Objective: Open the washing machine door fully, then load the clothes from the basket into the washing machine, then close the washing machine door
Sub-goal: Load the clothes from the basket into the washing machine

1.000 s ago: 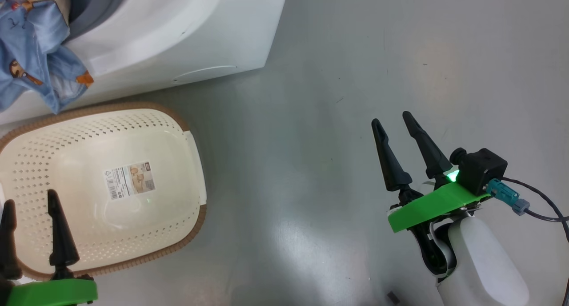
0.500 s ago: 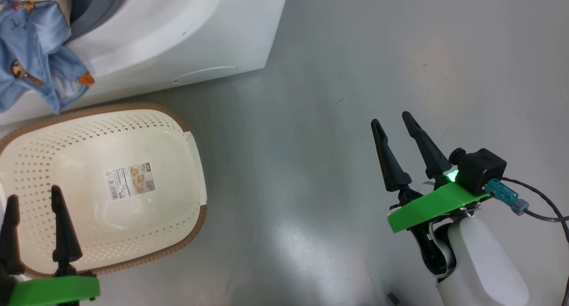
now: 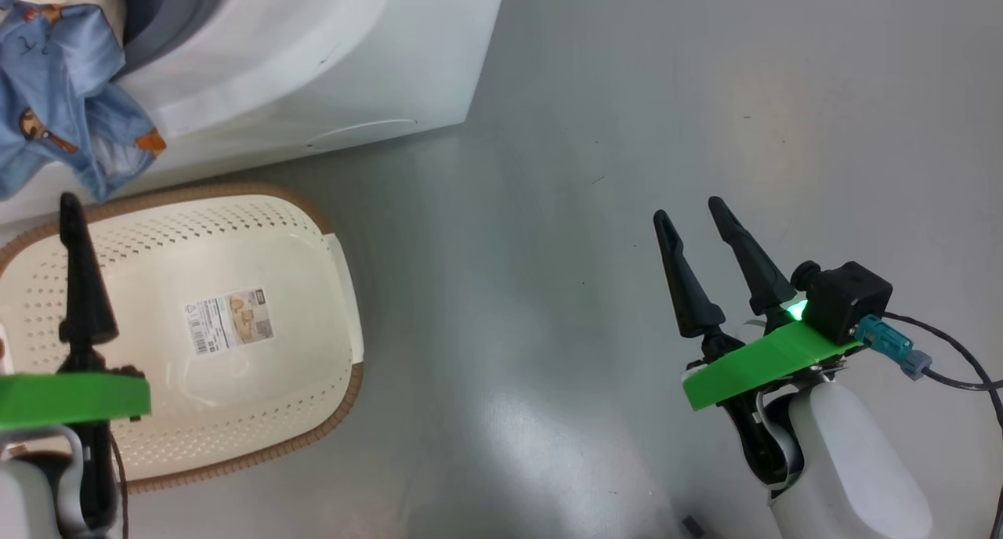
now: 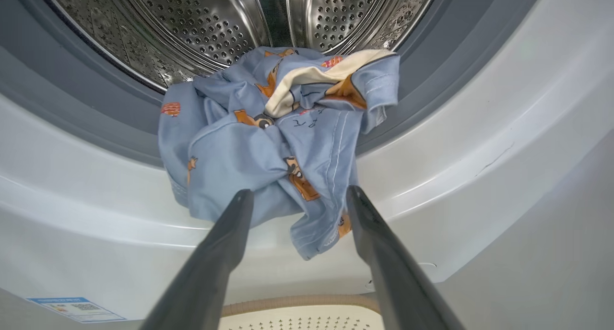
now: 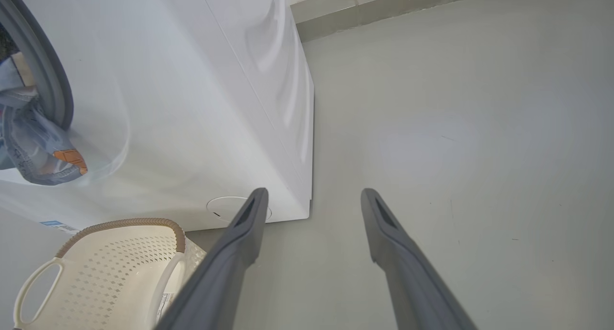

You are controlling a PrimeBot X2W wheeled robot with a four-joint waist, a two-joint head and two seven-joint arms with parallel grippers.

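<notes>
Light blue printed fabric clothes (image 4: 273,143) lie bunched across the grey rubber gasket (image 4: 96,114) of the big white front-loading washing machine (image 4: 479,143), one fold hanging down its front panel. The left gripper (image 4: 298,192), fingers spread and holding nothing, points at that fold from above the cream-white perforated plastic basket (image 3: 274,233). The right gripper (image 3: 689,208), likewise parted and empty, hovers over the grey floor (image 3: 548,210), well apart.

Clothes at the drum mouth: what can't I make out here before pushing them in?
Far part of the clothes: left wrist view, hidden by their own front folds.
Left end of the basket: head view, covered by the left tool and cut by the edge.
Text on the label: left wrist view, too small.
</notes>
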